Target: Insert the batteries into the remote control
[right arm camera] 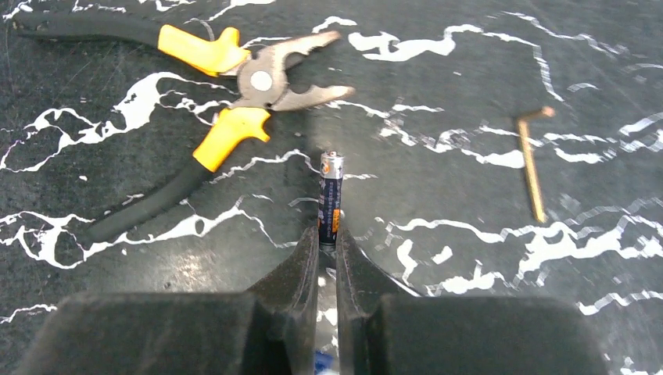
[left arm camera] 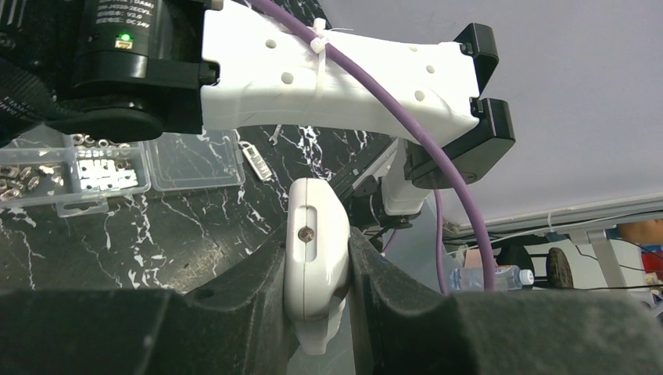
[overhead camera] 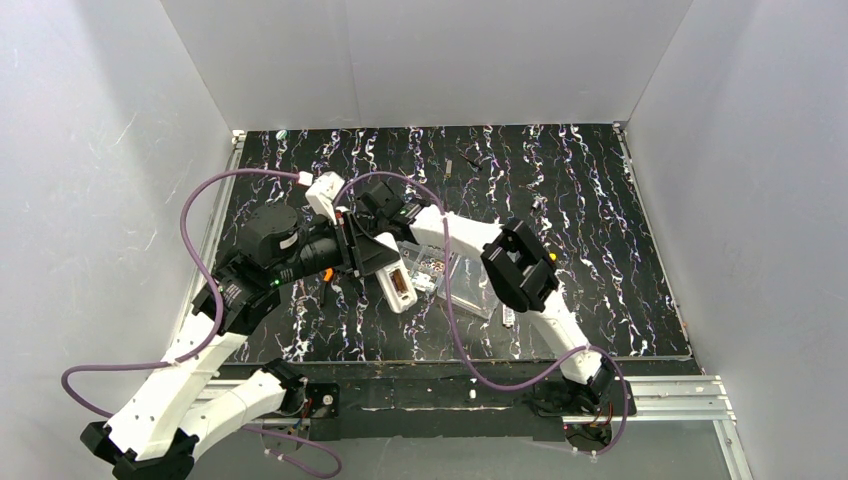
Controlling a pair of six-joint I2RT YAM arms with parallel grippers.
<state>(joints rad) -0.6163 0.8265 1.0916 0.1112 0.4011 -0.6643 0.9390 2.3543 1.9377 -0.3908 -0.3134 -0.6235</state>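
**Now: battery pinched, remote held ready**

Seen from above, the left pincer (overhead camera: 375,262) is clenched on the remote control (overhead camera: 398,283), which it holds over the tabletop (overhead camera: 600,250) at centre-left, just beside the clear organiser box (overhead camera: 440,265). A brownish recess shows on the remote's upper face. This is probably the open battery bay, though the view is too small to be sure. The right arm (overhead camera: 520,265) reaches across to the same spot, and its pincer is lost among the dark parts there.

From the left wrist, the remote control (left arm camera: 317,250) sits squeezed between the two black fingers (left arm camera: 250,281), one rounded end pointing away. The organiser box (left arm camera: 109,168) lies beyond, with small metal parts in its compartments.

From the right wrist, the right pincer (right arm camera: 327,242) grips a slim battery (right arm camera: 330,199) by one end. The rest of the battery sticks out forward, above or on the tabletop (right arm camera: 469,297). Yellow-handled pliers (right arm camera: 234,86) and a hex key (right arm camera: 532,164) lie farther off, well apart.

By my reading, the step in hand is fetching a battery. Next, the battery must be carried to the bay, laid along it with its poles the right way round, and pressed in while the left pincer keeps the remote steady.
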